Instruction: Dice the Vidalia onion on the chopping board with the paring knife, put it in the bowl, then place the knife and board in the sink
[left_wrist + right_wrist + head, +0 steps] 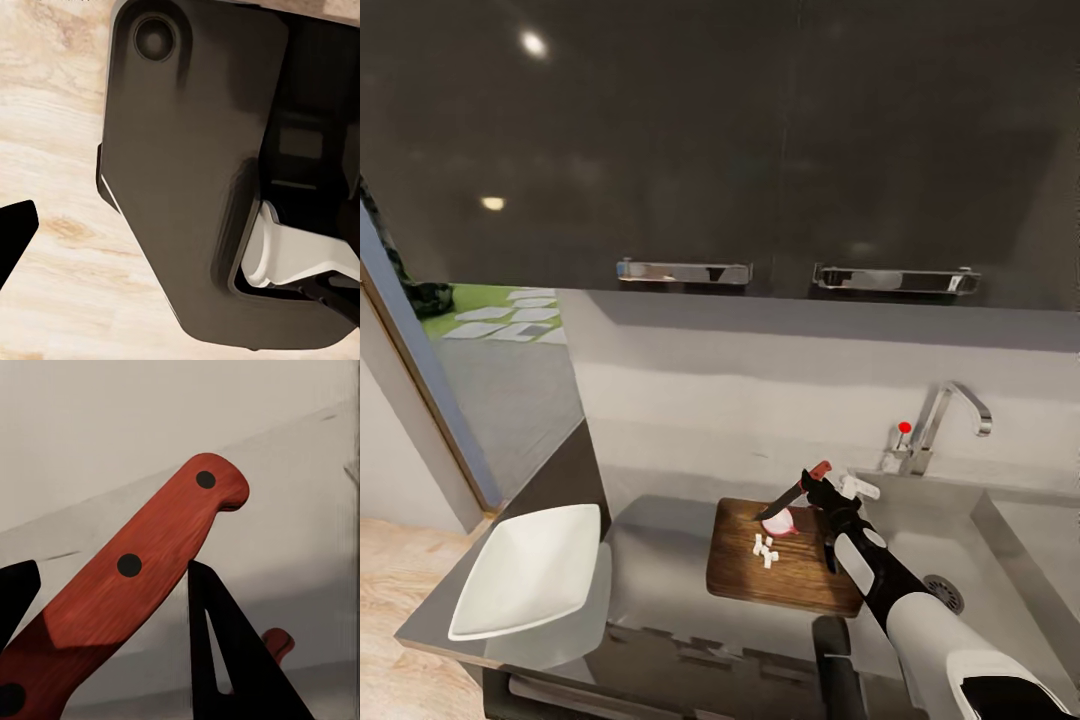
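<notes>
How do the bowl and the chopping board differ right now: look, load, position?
The bowl is white with flaring sides; the chopping board is flat and dark brown. The bowl holds nothing, while the board carries the Vidalia onion and a few bits of diced onion. The bowl sits at the left end of the countertop; the board lies beside the sink, under the paring knife held by the right gripper. Both rest on the countertop.

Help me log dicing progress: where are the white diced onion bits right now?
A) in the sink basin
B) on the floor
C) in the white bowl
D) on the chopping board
D: the diced onion lies on the chopping board, beside the remaining Vidalia onion; the bowl looks empty.
</notes>
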